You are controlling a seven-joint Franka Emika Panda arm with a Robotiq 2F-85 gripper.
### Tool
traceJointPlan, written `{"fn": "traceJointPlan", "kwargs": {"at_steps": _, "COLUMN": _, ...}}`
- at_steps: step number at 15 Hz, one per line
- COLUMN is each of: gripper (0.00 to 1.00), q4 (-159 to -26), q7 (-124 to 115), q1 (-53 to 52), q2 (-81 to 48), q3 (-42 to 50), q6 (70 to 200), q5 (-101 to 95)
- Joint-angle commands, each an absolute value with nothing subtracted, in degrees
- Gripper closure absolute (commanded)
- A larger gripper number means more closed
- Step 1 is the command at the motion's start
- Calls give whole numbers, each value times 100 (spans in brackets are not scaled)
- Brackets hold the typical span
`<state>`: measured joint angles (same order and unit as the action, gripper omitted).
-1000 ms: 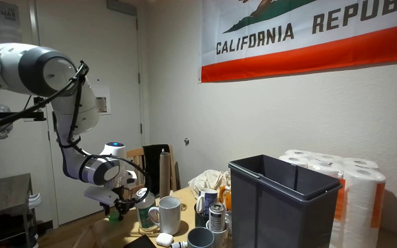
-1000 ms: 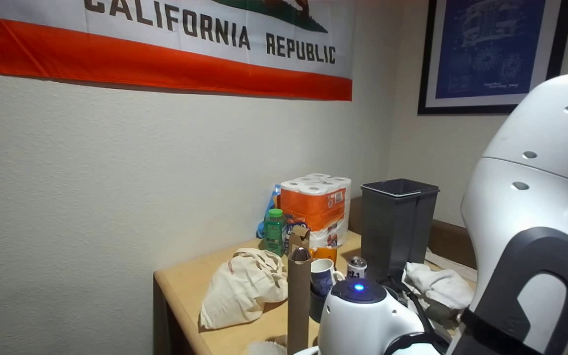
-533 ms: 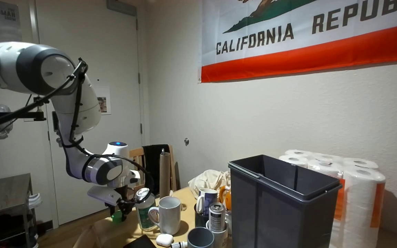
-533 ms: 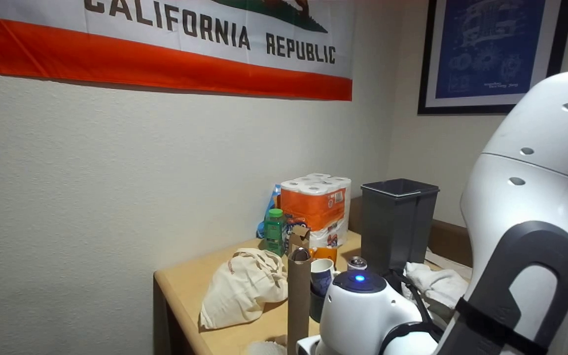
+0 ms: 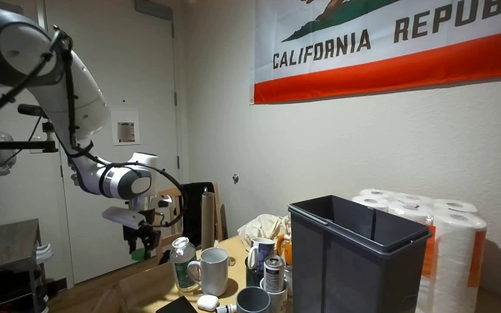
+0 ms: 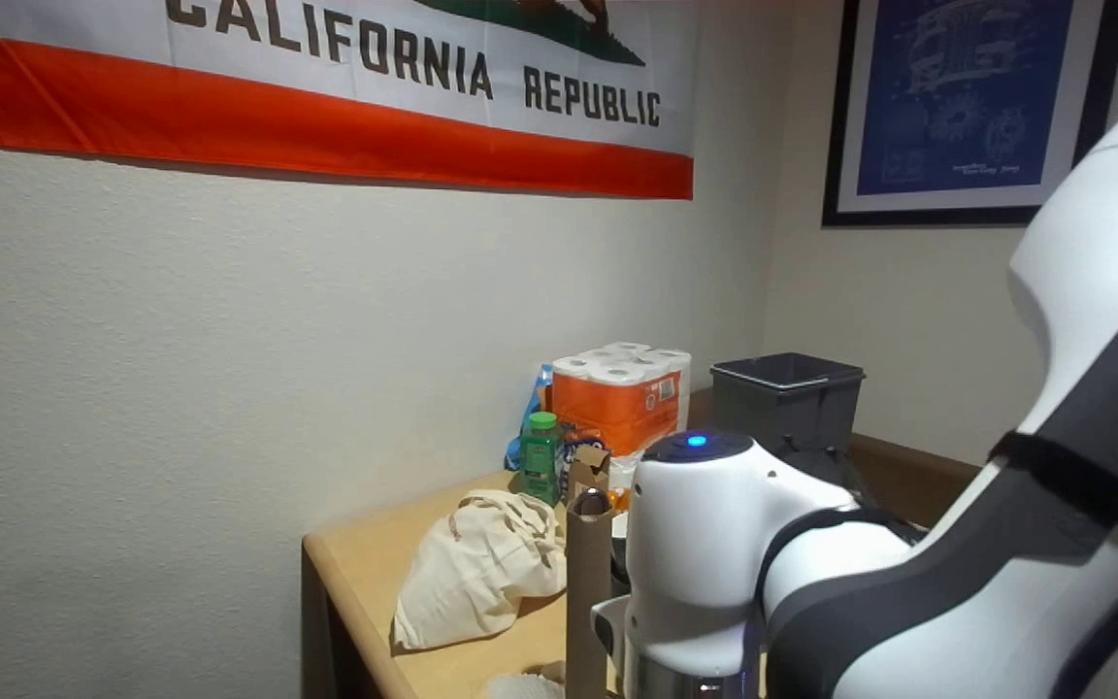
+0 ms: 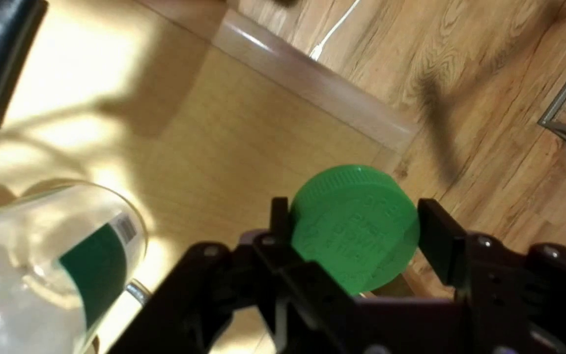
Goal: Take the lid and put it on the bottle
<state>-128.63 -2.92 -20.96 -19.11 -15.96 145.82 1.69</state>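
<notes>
- Grasping round, rib-edged green lid [image 7: 354,236] between 2 dark fingers [image 7: 438,236] of gripper [image 7: 354,219].
- Holding it midair, near clear, green-labelled bottle [image 5: 182,257] upright on smooth table [image 7: 243,152].
- Pointing down from bent white arm [image 5: 88,108].

Arm [image 5: 88,124] is wht & grey (blk cable [image 5: 71,95])

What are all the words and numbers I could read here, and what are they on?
"CALIFORNIA REPUBLIC": on the flag.
Raised letters on the lid: too blurred.
Caption on the framed picture: too small.
Labels on the bottle, can, jar and roll pack: too small or blurred.
No clear numbers.
</notes>
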Motion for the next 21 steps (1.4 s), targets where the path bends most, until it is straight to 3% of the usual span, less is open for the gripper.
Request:
{"fn": "traceJointPlan", "kwargs": {"at_steps": 1, "gripper": 59, "q4": -13135, "q7": -766, "q1": -2076, "q2": -1004, "q3": -1621, "q6": 13759, "q5": 156}}
{"fn": "traceJointPlan", "kwargs": {"at_steps": 21, "gripper": 59, "q4": -13414, "q7": -1948, "q1": -1418, "q2": -526, "q3": -944, "q6": 14398, "q5": -507}}
